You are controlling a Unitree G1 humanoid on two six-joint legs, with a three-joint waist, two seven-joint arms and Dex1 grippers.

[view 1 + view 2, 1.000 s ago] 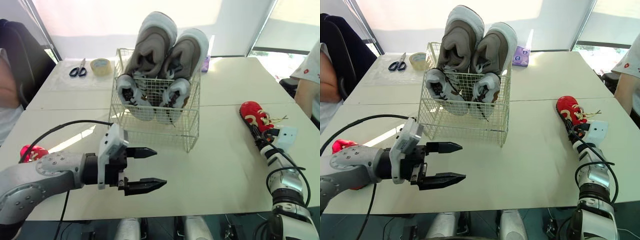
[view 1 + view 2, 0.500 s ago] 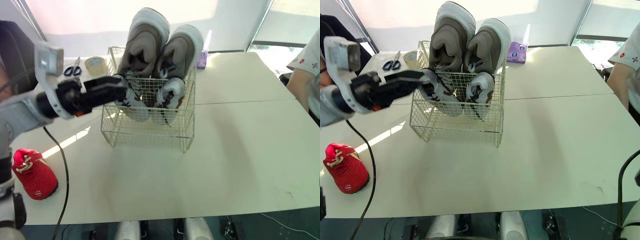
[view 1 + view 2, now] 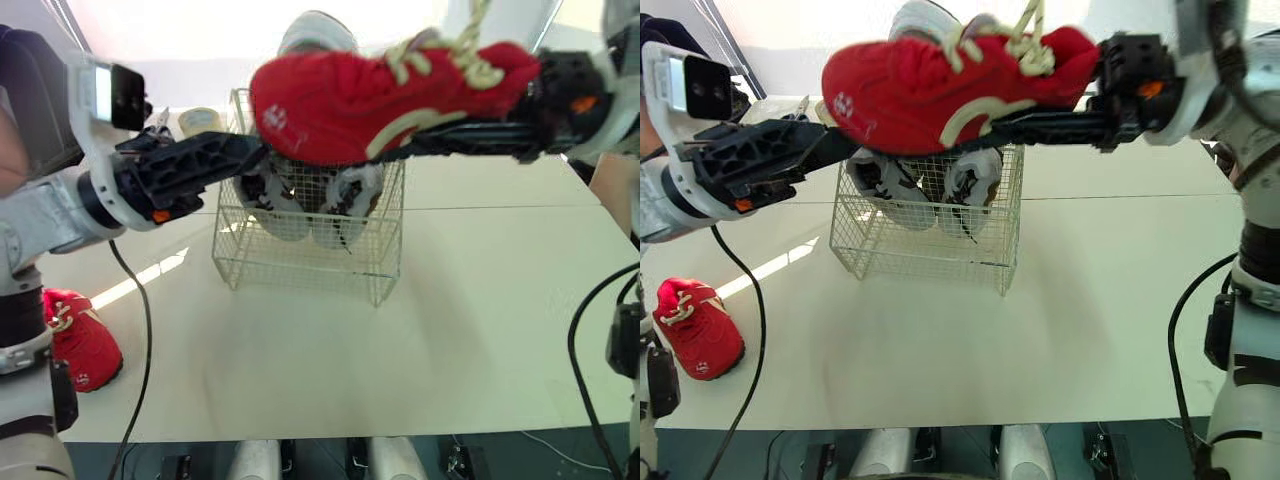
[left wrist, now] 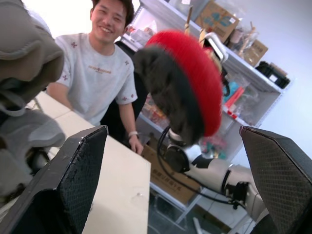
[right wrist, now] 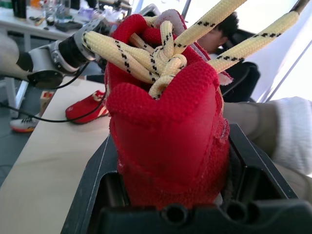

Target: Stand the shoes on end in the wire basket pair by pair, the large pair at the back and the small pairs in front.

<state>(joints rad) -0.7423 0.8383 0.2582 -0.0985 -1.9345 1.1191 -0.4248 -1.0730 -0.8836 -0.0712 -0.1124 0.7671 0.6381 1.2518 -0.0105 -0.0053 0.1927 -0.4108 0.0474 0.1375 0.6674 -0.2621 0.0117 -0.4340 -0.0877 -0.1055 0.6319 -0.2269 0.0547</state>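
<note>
Small-pair placing: the right gripper (image 5: 170,146) pinches a red shoe (image 3: 380,95) between its fingers (image 5: 97,180), level above the wire basket (image 3: 300,262). The left gripper (image 4: 173,130) hovers at the basket's left, fingers (image 4: 73,170) spread. Next, likely: pass the shoe to the left gripper.

Both grippers raised, tips pointing toward each other.
Left gripper (image 3: 245,152) extends from the left, fingers spread wide, empty. Right gripper (image 3: 400,150) extends from the right, fingers clamped either side of a red shoe (image 3: 370,95), carried aloft.
</note>
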